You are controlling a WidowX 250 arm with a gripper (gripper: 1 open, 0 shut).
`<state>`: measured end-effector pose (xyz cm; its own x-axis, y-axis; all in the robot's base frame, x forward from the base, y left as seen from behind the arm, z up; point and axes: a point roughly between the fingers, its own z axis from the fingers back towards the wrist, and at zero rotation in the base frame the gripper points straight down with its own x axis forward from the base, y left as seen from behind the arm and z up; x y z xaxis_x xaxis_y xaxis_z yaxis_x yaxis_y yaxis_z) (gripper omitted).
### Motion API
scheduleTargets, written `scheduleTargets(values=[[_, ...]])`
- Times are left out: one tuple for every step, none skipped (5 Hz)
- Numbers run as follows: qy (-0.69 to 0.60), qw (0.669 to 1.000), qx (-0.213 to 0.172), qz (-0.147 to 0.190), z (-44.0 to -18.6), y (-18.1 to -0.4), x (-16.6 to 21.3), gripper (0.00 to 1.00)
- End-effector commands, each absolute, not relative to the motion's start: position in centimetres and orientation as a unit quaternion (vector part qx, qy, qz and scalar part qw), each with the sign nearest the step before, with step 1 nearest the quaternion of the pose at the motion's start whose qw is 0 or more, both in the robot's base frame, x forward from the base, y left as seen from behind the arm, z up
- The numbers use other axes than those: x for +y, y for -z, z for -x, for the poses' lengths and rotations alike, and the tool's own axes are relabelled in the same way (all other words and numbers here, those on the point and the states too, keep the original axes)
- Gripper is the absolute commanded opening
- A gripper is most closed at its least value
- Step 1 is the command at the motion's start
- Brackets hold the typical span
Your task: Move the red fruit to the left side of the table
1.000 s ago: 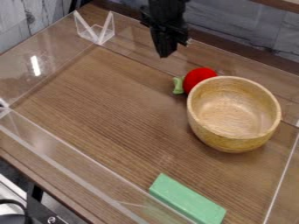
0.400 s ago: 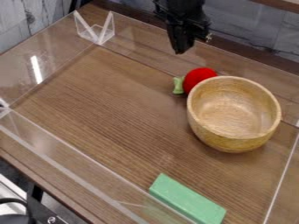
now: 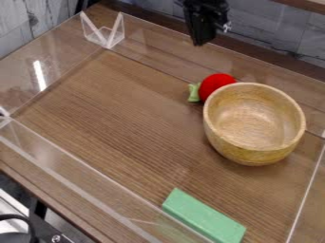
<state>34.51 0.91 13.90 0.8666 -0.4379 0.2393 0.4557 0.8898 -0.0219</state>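
Observation:
The red fruit (image 3: pixel 215 85), with a green leafy cap on its left, lies on the table (image 3: pixel 127 114) against the left rim of a wooden bowl. My gripper (image 3: pixel 202 40) hangs above and behind the fruit, near the top edge of the view, pointing down. Its dark fingers are pressed together with nothing between them. The fruit is untouched and well below the fingertips.
A round wooden bowl (image 3: pixel 256 122) stands at the right, touching the fruit. A flat green block (image 3: pixel 202 217) lies at the front edge. Clear acrylic walls (image 3: pixel 45 71) edge the tabletop, with a clear folded stand (image 3: pixel 103 31) at the back left.
My gripper has risen and drifted to the right, from above the table's back middle to a spot higher up behind the fruit. The fruit, bowl and block have stayed put.

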Motion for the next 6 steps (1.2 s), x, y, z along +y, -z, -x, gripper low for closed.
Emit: scheduleTargets(values=[[0.244, 0.956, -0.159, 0.030, -35.4, -17.1, -0.4, 0.00], [0.251, 0.954, -0.160, 0.035, -35.7, -17.6, -1.6, 0.00], [0.252, 0.953, -0.164, 0.039, -36.0, -18.4, -2.4, 0.00], [0.245, 0.956, -0.155, 0.044, -35.7, -16.8, -2.9, 0.00], [0.264, 0.954, -0.131, 0.055, -36.8, -14.6, -3.4, 1.00], [0.281, 0.952, -0.107, 0.066, -37.7, -12.2, -4.1, 0.00]])
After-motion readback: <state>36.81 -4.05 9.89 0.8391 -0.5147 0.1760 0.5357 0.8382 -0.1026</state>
